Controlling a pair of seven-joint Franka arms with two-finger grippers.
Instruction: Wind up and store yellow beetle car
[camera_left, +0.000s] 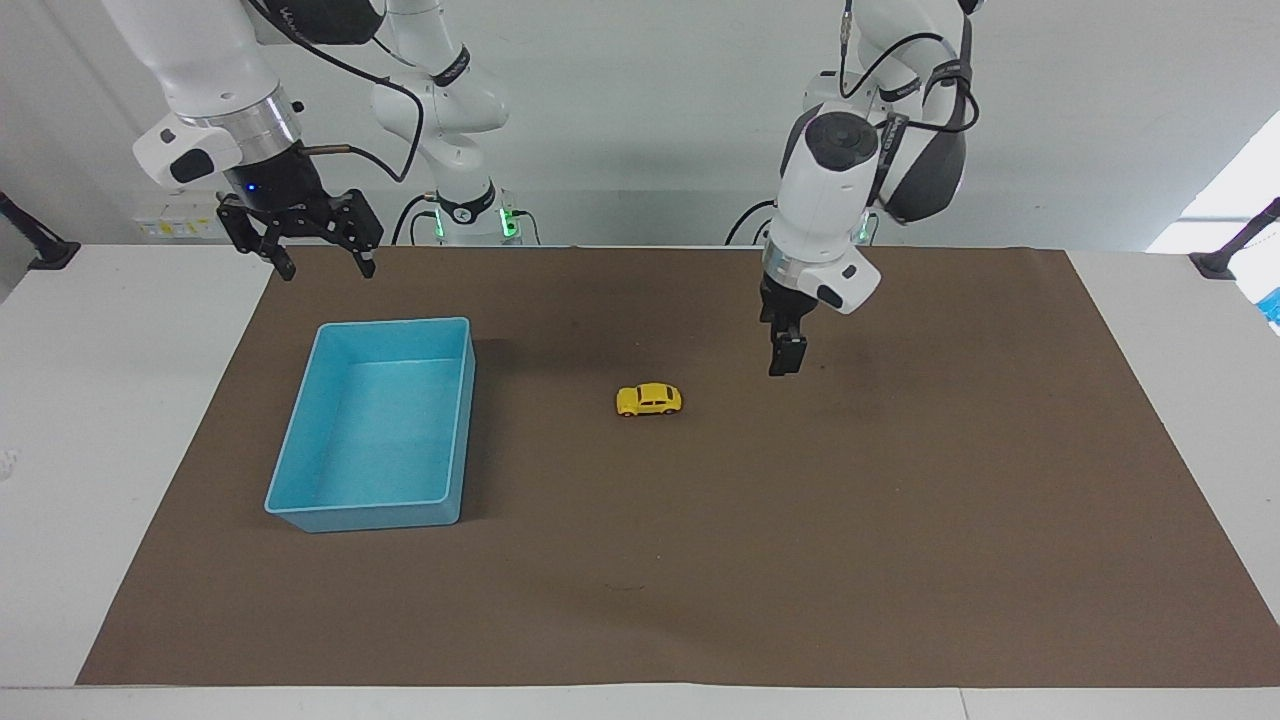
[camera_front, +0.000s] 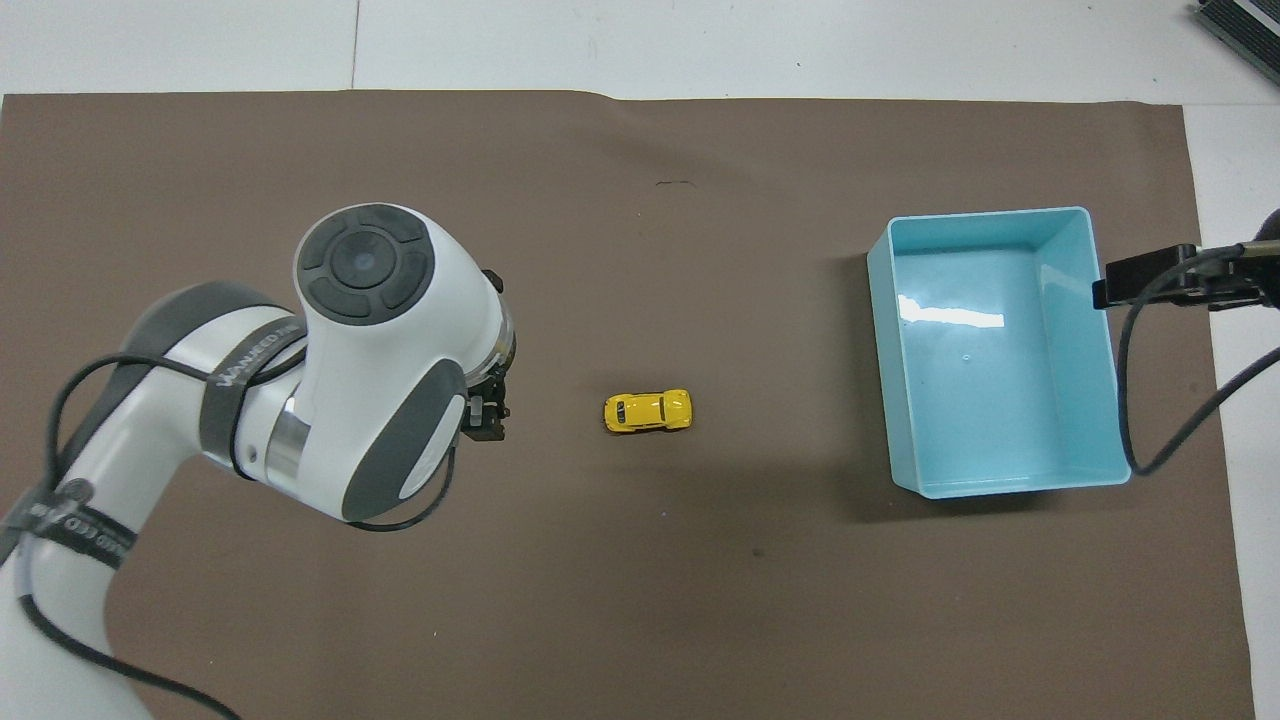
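The yellow beetle car (camera_left: 648, 400) stands on its wheels near the middle of the brown mat; it also shows in the overhead view (camera_front: 647, 411). My left gripper (camera_left: 786, 362) points down, well above the mat, beside the car toward the left arm's end, and is apart from it. It is open and empty. In the overhead view its wrist hides most of it, and one finger (camera_front: 488, 416) shows. My right gripper (camera_left: 329, 268) waits, open and empty, up in the air over the mat's edge by the light blue bin (camera_left: 395, 324).
The light blue bin (camera_front: 985, 214) is empty and sits on the brown mat (camera_left: 900, 500) toward the right arm's end. The mat covers most of the white table. The right arm's cable (camera_front: 1130, 400) hangs over the bin's outer edge.
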